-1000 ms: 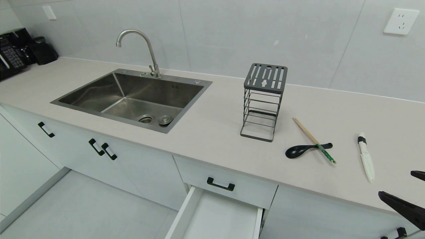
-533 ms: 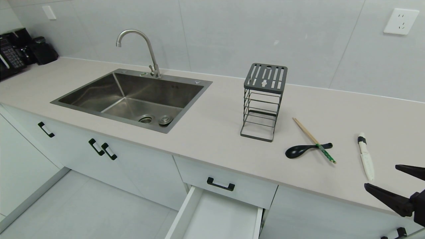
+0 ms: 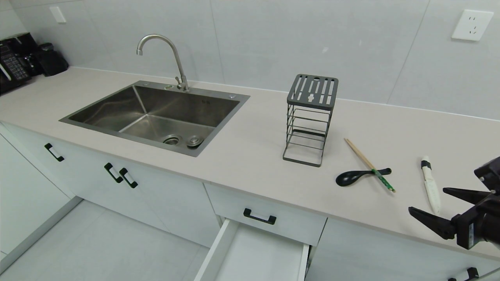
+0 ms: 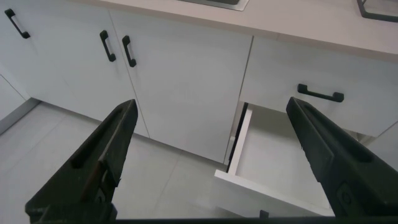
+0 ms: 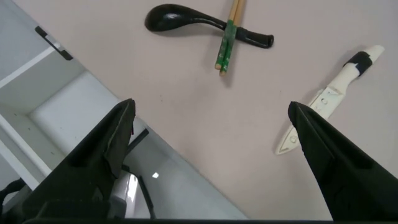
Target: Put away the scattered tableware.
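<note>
The right gripper (image 3: 427,200) has slid in from the right edge, jaws wide, at the tip of the white knife (image 3: 429,185). The left gripper (image 4: 210,109) gapes in front of the cabinets. On the smooth countertop (image 3: 254,156), right of the wire rack (image 3: 310,121), wooden chopsticks (image 3: 367,162) cross the black spoon (image 3: 349,177).

Stainless sink (image 3: 175,104) is sitting recessed in the pale surface (image 3: 242,156). A curved faucet (image 3: 177,64) is rising from the sink's back rim. A drain (image 3: 171,140) and a round stopper (image 3: 194,141) just beside it are lying on the sink's floor. Black appliances (image 3: 17,62) are standing on the surface well to the sink's left. White cabinet doors (image 3: 82,171) with black handles (image 3: 54,152) are hanging below the sink. A wall outlet (image 3: 472,25) is sitting on the tiled wall (image 3: 273,39), far to the sink's right.
</note>
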